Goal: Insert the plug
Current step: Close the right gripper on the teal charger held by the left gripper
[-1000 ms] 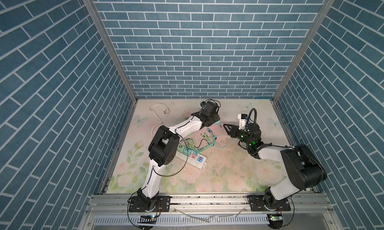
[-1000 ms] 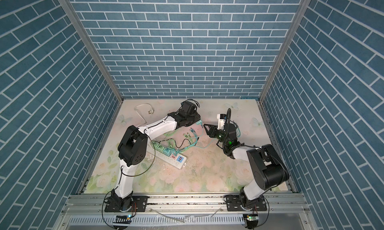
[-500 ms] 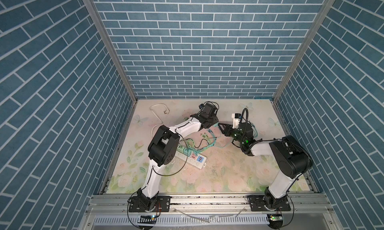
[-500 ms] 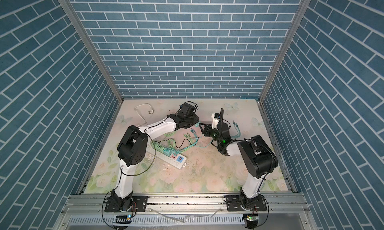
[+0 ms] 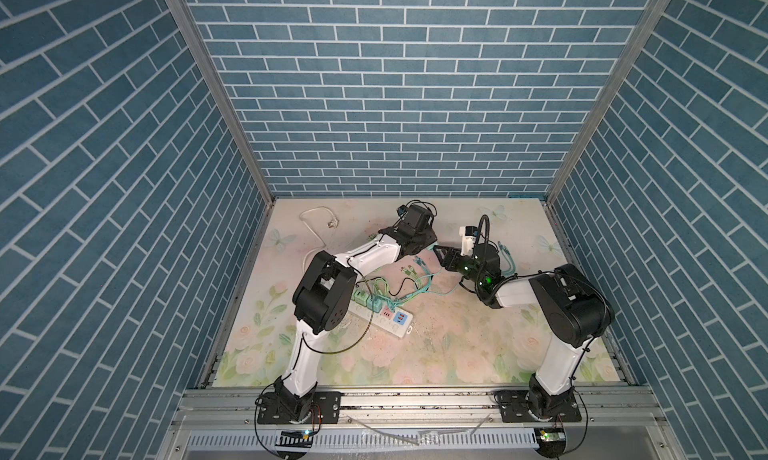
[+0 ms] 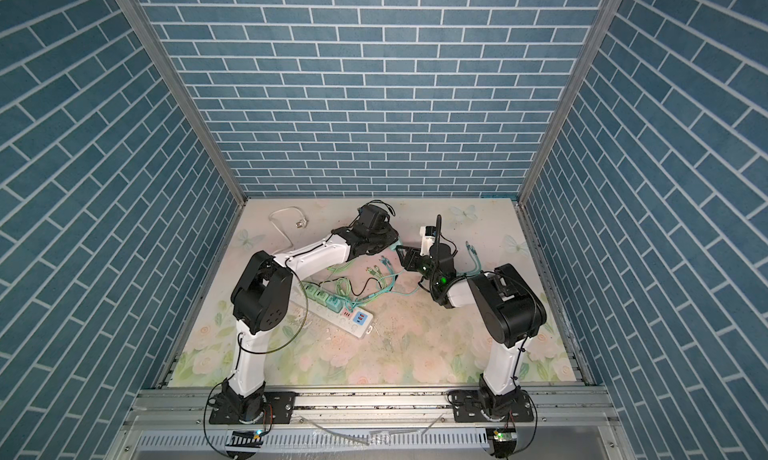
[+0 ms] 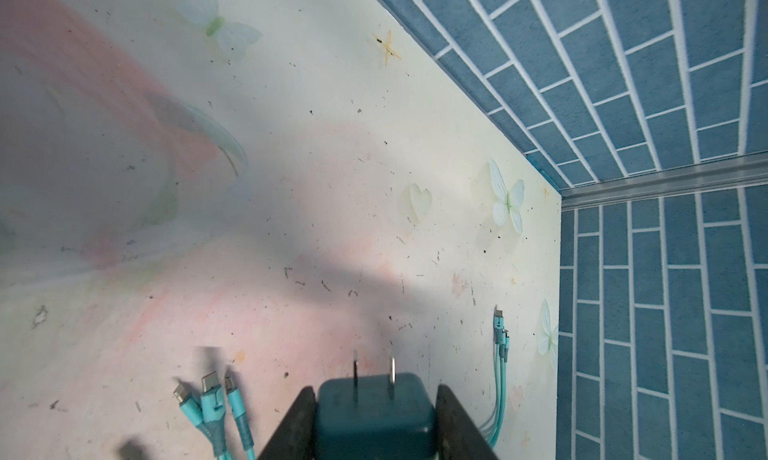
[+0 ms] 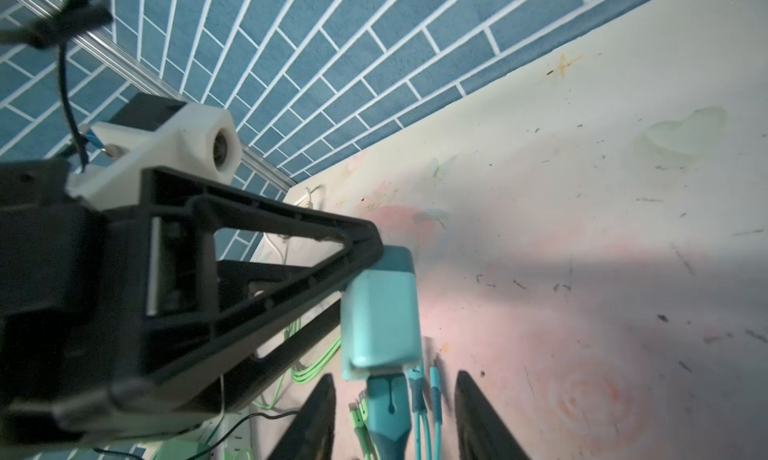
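Currently the left end effector (image 7: 375,391) is clamping the teal, boxy two-pronged plastic plug (image 7: 374,420), holding it above the floral worktop (image 7: 332,187) on the far side of the long white power strip (image 5: 401,328). The right end effector (image 8: 395,379) is standing apart around the plug's teal cable connector (image 8: 386,412).

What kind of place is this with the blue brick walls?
Probably a robot test booth, not a real room: printed brick walls in a metal frame, two robot arms bolted to a rail, and a flowery mat with a power strip.
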